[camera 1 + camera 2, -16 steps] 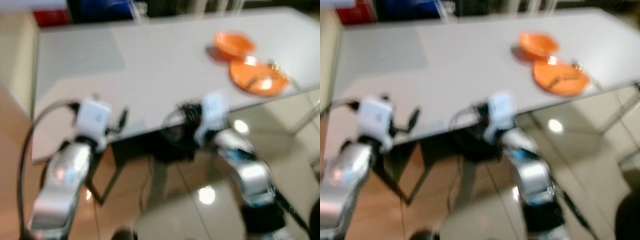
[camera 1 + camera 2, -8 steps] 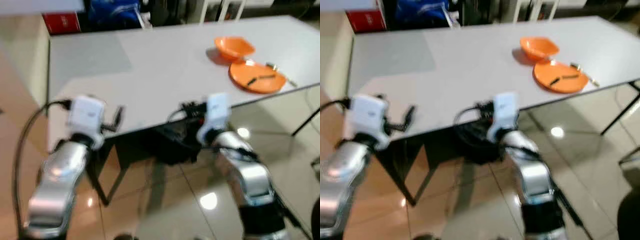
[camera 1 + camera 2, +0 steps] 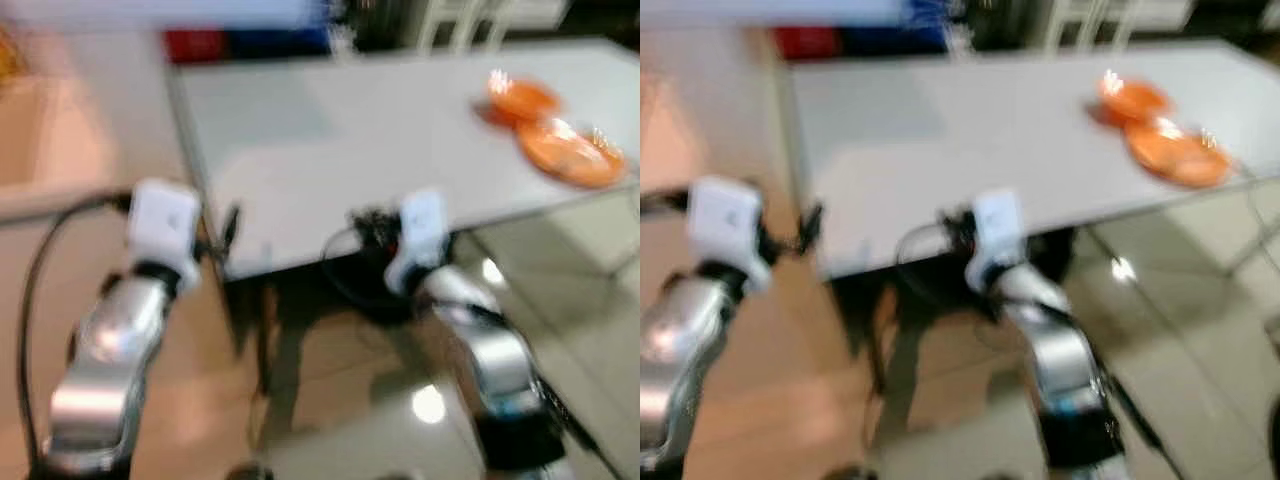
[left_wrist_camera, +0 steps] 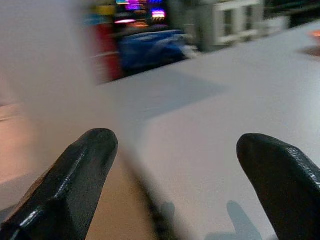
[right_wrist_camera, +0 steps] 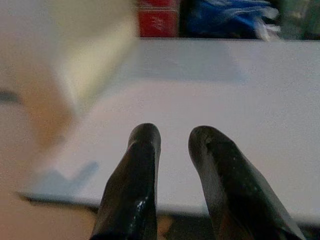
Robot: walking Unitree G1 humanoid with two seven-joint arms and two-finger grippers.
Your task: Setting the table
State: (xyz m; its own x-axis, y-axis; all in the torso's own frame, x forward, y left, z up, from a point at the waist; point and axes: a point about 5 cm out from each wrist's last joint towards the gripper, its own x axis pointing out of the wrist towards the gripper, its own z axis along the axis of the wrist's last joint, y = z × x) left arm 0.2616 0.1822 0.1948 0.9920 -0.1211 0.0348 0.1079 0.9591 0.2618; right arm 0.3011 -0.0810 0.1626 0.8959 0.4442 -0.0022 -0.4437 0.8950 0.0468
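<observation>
Apparently mid-approach, nothing held: left gripper (image 4: 175,185) fingers spread, right gripper (image 5: 172,145) fingers nearly together. Orange bowl (image 3: 520,97) and plate (image 3: 570,155) far right on bench (image 3: 380,150). Next: keep turning left.

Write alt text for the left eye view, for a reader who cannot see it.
Blurred view down onto a long pale grey table with an orange bowl and an orange plate side by side at its far right. Two silver arms reach toward the near table edge, above a glossy tiled floor.
</observation>
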